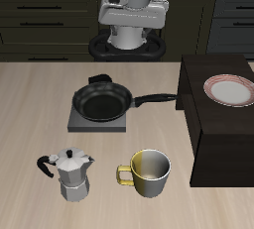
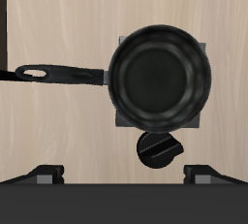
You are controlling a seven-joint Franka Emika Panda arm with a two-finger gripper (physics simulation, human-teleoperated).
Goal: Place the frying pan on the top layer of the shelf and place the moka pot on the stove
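The black frying pan (image 1: pixel 103 102) (image 2: pixel 160 73) rests on the grey stove (image 1: pixel 77 124) (image 2: pixel 199 121), covering the burner. Its long handle (image 1: pixel 154 99) (image 2: pixel 63 73) points toward the dark shelf (image 1: pixel 213 139). The silver moka pot (image 1: pixel 71 175) stands upright on the table near the front edge, out of the wrist view. My gripper (image 2: pixel 124 175) hangs high over the back of the table, above the stove's black knob (image 2: pixel 158 148). It is open, with its fingertips (image 2: pixel 44 173) far apart and nothing between them.
A yellow-grey mug (image 1: pixel 151 171) stands beside the moka pot. A white plate with a red rim (image 1: pixel 230 90) lies on the shelf's flat top. The pan handle's tip nearly reaches the shelf's side wall.
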